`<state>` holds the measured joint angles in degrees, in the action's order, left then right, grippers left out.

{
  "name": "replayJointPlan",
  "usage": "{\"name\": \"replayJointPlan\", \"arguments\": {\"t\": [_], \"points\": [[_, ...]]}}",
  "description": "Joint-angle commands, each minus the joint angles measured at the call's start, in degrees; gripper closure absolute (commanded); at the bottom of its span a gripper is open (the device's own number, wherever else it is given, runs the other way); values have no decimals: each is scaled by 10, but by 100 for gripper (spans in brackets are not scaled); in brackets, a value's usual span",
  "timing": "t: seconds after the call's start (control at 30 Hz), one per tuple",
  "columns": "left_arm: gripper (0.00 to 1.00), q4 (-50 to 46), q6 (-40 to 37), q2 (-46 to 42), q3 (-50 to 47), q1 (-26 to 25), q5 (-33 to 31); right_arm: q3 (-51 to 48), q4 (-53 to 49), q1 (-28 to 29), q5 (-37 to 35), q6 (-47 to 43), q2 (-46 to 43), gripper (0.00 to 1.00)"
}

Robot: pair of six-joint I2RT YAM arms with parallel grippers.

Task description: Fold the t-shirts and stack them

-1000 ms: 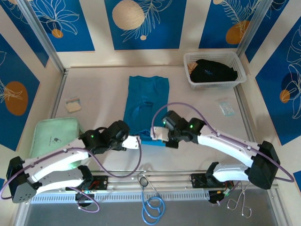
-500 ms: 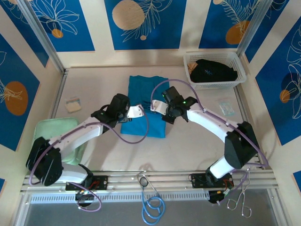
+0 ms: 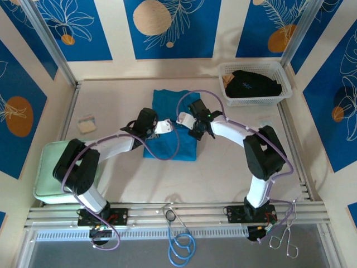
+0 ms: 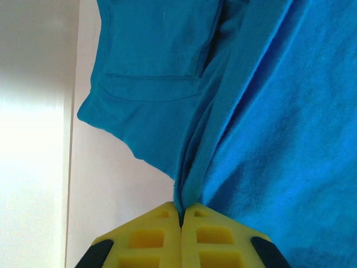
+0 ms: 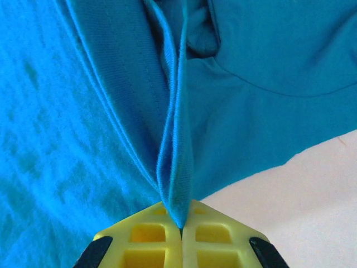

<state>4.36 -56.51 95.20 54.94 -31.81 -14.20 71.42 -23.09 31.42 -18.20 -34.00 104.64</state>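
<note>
Teal-blue t-shirt (image 3: 170, 146) is lying on the table (image 3: 234, 153), spreading out ahead of the left gripper (image 4: 181, 215) and the right gripper (image 5: 180, 223). Each one is clamping shut on a bunched fold of it right at the tips, the two pinches sitting well apart, near opposite sides of the shirt. Black t-shirt (image 3: 254, 84) is sitting in the basket (image 3: 283, 94), well beyond the right gripper.
</note>
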Motion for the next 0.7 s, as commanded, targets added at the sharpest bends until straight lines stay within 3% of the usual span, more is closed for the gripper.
{"name": "replayJointPlan", "arguments": {"t": [0.0, 0.1, 0.13, 0.23, 0.3, 0.47, 0.63, 0.67], "points": [[100, 55, -6, 25, 7, 11, -12, 22, 15, -9, -19, 25, 24, 100], [96, 71, -6, 50, 14, 11, -7, 34, 14, -12, -33, 47, 44, 99], [88, 77, -7, 58, 16, 11, -7, 36, 18, -13, -41, 59, 50, 92], [81, 105, -9, 75, 18, 11, -29, 41, 40, -17, -51, 93, 57, 65], [73, 122, -6, 77, 18, 13, -42, 38, 57, -22, -41, 110, 50, 42], [43, 127, 6, 52, 17, 22, -40, 22, 97, -43, 22, 142, -1, 40], [4, 139, 10, -9, 4, 32, -26, -16, 121, -49, 71, 121, -90, 41], [0, 140, 10, -27, -1, 34, -16, -30, 126, -49, 82, 119, -117, 41]]}}
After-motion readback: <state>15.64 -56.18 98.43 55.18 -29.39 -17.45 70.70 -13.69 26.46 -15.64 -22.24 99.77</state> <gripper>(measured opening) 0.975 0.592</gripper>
